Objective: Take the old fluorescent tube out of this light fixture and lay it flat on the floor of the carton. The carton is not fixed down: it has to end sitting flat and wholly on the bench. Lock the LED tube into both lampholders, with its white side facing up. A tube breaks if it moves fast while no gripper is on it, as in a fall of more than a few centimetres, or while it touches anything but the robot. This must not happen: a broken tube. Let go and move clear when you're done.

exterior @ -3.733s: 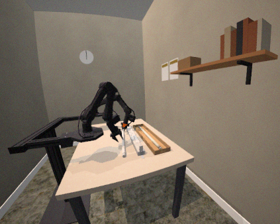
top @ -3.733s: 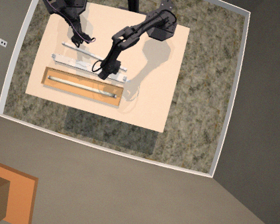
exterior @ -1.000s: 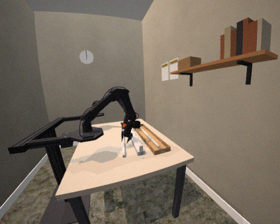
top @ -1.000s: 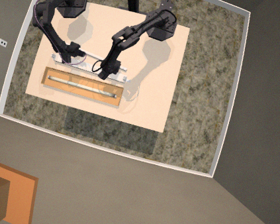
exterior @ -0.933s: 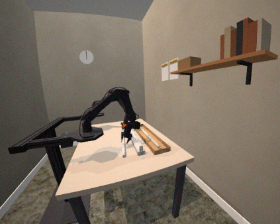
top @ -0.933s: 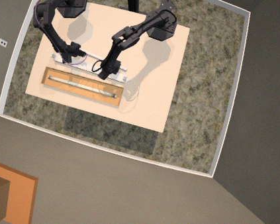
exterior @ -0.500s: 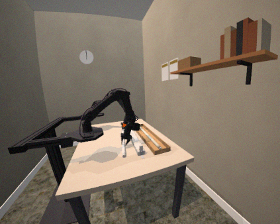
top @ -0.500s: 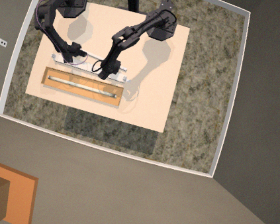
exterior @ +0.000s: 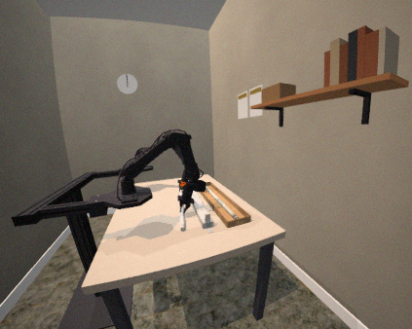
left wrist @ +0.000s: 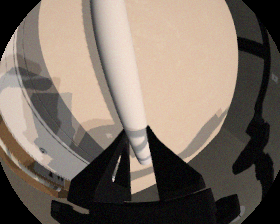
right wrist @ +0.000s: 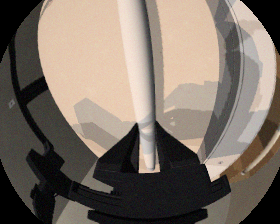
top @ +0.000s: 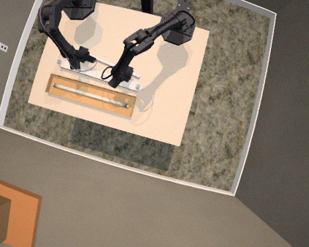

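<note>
The white LED tube [top: 101, 61] [exterior: 182, 224] [left wrist: 122, 75] [right wrist: 139, 70] lies along the fixture's arm side, on or just above the bench. My left gripper [top: 119, 77] [left wrist: 136, 130] is shut on it near one end. My right gripper [exterior: 183, 206] [right wrist: 146, 124] is shut on it near the other end. The fixture [left wrist: 41, 147] [right wrist: 263, 55] is white; its lampholders [top: 137, 87] [exterior: 207, 220] at both ends hold no tube. The old tube [top: 90, 96] [exterior: 220, 201] lies in the carton [top: 131, 111] [exterior: 240, 222], which sits flat on the bench beyond the fixture.
The bench [top: 161, 120] [exterior: 147, 263] extends past both ends of the carton. The carton stands close beside the fixture. Both arms reach over from the stand [exterior: 76, 229] side. A wall shelf [exterior: 337, 90] hangs past the carton side.
</note>
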Controlling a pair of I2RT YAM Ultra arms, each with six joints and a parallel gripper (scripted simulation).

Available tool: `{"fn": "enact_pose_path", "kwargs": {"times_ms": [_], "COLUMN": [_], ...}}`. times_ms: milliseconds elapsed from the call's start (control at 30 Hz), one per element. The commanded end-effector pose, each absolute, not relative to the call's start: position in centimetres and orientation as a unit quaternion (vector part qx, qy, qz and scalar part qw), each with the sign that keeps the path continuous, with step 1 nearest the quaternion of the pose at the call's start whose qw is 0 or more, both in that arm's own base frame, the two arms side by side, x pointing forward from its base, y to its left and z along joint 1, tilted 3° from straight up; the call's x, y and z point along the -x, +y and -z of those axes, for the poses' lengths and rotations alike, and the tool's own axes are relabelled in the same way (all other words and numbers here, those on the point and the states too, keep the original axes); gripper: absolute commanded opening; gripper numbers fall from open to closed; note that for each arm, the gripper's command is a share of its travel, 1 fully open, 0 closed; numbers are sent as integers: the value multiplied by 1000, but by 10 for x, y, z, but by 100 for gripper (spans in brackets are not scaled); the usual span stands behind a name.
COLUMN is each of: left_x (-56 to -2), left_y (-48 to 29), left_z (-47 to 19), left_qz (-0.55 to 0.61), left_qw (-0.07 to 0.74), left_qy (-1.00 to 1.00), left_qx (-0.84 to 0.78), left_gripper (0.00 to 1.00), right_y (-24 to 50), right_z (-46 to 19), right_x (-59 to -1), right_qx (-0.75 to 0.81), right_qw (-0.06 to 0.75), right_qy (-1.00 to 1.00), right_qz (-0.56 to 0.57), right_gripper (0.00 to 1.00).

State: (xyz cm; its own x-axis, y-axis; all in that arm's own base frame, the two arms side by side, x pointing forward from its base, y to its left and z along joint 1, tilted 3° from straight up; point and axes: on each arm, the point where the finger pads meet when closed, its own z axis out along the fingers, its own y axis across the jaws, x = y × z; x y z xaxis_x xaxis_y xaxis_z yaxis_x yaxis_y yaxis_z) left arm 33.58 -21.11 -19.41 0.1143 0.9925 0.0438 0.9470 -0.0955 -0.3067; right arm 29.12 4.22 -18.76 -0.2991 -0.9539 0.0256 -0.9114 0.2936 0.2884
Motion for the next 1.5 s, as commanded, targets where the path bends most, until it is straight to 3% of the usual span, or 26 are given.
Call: {"fn": "enact_pose_path", "kwargs": {"times_ms": [0, 300, 400, 1467], "left_x": [-348, -339, -350, -337], "left_y": [-223, -213, -217, -212], "left_z": [180, 178, 175, 158], "left_qz": [-88, -94, -89, -95], "left_qw": [107, 122, 106, 123], "left_qy": [-659, -660, -663, -656], "left_qx": [739, 735, 736, 738], "left_gripper": [11, 11, 11, 11], "right_y": [51, 50, 46, 53], "right_z": [177, 175, 171, 153], "right_x": [-313, -286, -306, -289], "right_qx": [-591, -585, -581, -584], "right_qw": [66, 96, 76, 94], "right_qy": [-798, -797, -803, -798], "right_qz": [101, 117, 107, 116], "right_gripper": [11, 11, 11, 11]}}
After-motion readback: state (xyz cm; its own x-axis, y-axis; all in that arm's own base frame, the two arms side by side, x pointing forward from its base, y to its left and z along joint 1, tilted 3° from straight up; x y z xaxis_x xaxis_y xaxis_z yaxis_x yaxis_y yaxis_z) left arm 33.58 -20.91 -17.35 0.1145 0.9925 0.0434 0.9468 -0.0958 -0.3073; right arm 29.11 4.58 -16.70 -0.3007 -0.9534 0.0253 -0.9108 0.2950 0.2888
